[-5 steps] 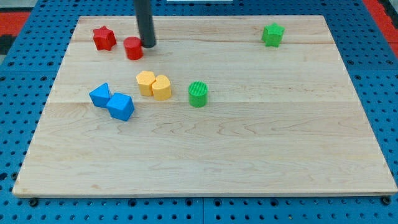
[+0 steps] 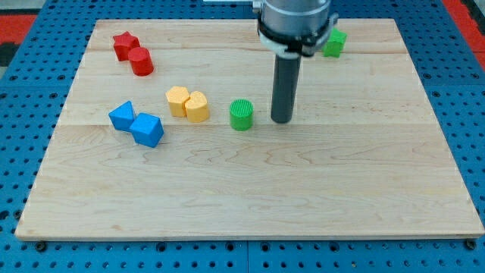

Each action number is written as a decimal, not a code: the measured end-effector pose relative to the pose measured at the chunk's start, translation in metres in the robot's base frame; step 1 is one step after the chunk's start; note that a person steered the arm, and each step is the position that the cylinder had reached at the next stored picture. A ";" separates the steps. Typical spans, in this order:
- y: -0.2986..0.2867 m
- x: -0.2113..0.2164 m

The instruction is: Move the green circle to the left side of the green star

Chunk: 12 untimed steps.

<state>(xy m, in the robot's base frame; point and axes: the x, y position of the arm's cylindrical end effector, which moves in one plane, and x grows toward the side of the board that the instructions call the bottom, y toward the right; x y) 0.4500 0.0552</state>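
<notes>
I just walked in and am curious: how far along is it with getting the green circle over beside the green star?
Done: nothing yet. The green circle sits mid-board, far from the green star at the view's top right. In hand: my tip stands just right of the circle. Left: get behind the circle and push it up to the star's left.

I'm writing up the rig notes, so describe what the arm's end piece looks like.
A straight, dark grey cylindrical rod hangs from a wider, rounded grey metallic housing with a pale ring at its lower edge. My tip is blunt and plain. No cables or markings show.
</notes>
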 end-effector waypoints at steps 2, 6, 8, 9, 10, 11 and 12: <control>-0.059 0.034; -0.165 0.034; -0.165 0.033; -0.165 0.029; -0.165 0.029; -0.149 0.029; -0.149 0.015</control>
<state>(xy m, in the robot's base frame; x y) 0.4652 -0.0934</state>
